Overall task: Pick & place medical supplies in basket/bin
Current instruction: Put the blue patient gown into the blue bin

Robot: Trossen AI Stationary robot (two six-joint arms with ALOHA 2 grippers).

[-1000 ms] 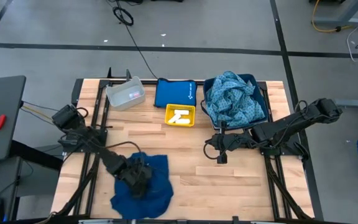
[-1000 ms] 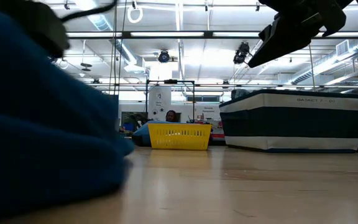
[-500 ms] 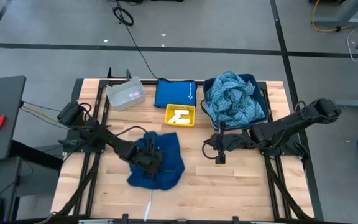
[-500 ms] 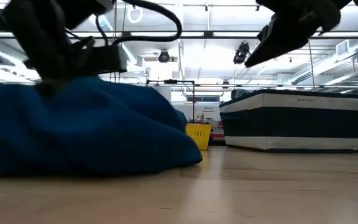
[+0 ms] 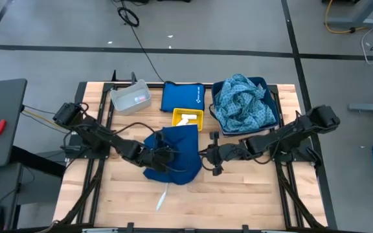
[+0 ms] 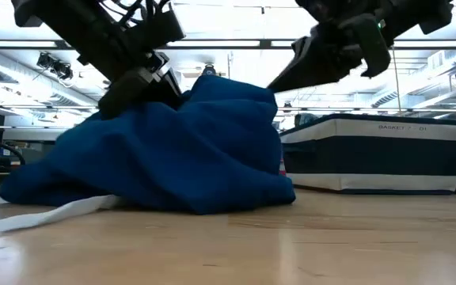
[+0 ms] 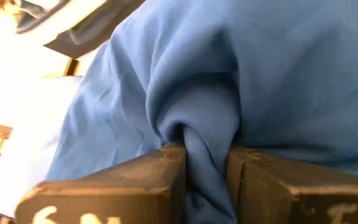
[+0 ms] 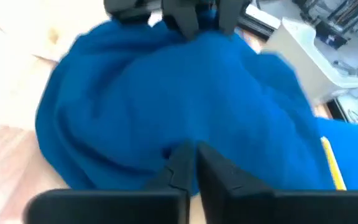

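Note:
The plain dark-blue cloth point(image 5: 177, 152) lies bunched mid-table, just near of the yellow basket point(image 5: 188, 119), which holds white packets. My left gripper point(image 5: 156, 157) is shut on the cloth from its left side. My right gripper point(image 5: 206, 156) stands shut at the cloth's right edge, fingers point(image 8: 180, 167) pointing at it. A white strip point(image 5: 162, 197) lies flat on the table, near of the cloth. The patterned light-blue cloth point(image 5: 241, 102) fills the dark-blue basket point(image 5: 272, 103) at the far right. My left gripper pinches a raised fold of the dark-blue cloth point(image 7: 199, 167) between its two fingers, several layers gathered. It comes from the table's left, slanting down. The cloth's top point(image 6: 228, 91) is held up in a heap, and its lower edge point(image 6: 212, 207) rests on the table. My right gripper's tips are at the cloth's right side point(image 8: 185, 134); I cannot tell whether they touch it.
A flat blue pouch with a white logo point(image 5: 181, 97) and a clear bin point(image 5: 131, 98) sit along the far edge. Bare wood stretches along the near side of the table around the white strip.
My left gripper has gone toward the table's right and far edges, dragging the dark-blue cloth from the near left to mid-table. The cloth is bunched higher now, and the white strip has come into view drawn along behind the cloth. My right gripper has moved left toward the cloth.

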